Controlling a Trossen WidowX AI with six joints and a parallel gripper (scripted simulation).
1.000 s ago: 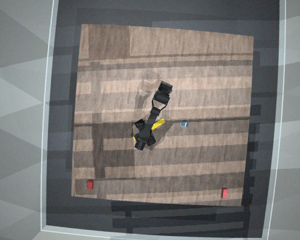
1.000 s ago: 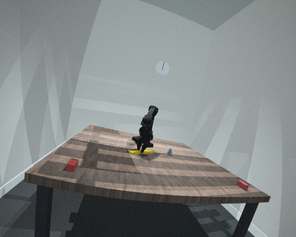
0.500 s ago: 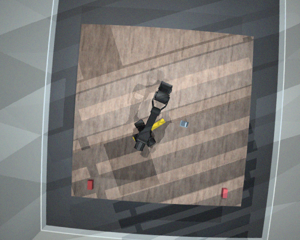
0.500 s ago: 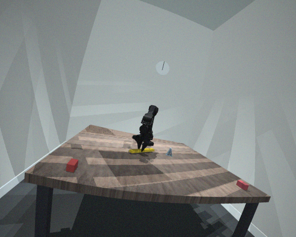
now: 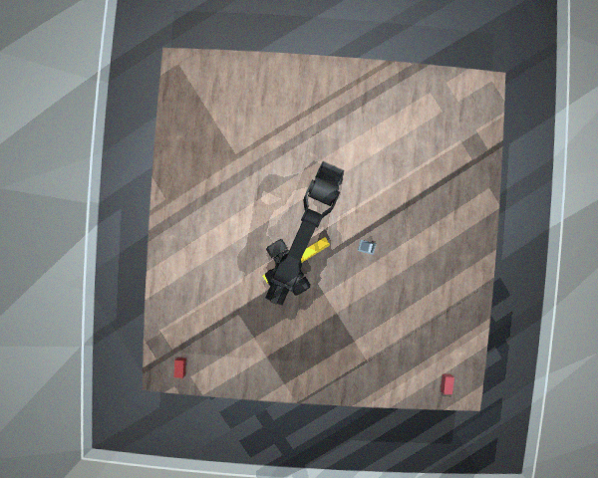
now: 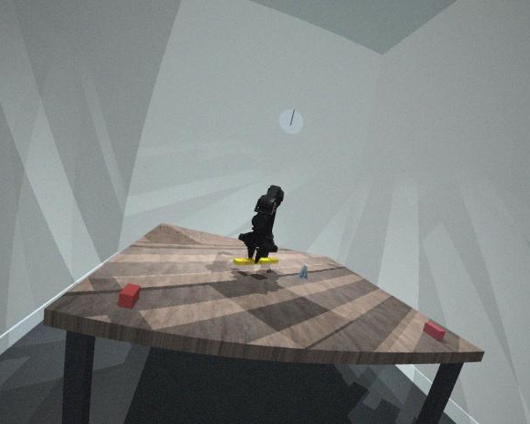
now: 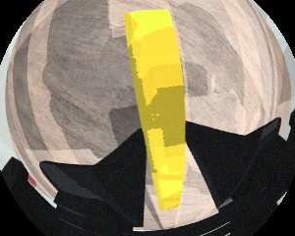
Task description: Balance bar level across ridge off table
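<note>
The yellow bar [image 5: 315, 249] [image 6: 268, 261] [image 7: 159, 64] is held a little above the table, with its shadow below it in the exterior view. It looks roughly level there. My gripper [image 5: 287, 278] [image 6: 254, 258] [image 7: 163, 130] is shut on the bar, one finger on each side. In the wrist view more of the bar reaches up the picture than down from the fingers. In the top view the arm hides the bar's middle. The small grey-blue ridge [image 5: 367, 247] [image 6: 303, 272] stands on the table to the right of the bar, apart from it. The ridge is not visible in the wrist view.
One red block [image 5: 179, 367] [image 6: 129, 295] lies near the table's front left corner. Another red block [image 5: 448, 383] [image 6: 434, 330] lies near the front right corner. Both are far from the bar and the ridge. Striped shadows cross the wooden table [image 5: 201, 103] [image 6: 187, 314].
</note>
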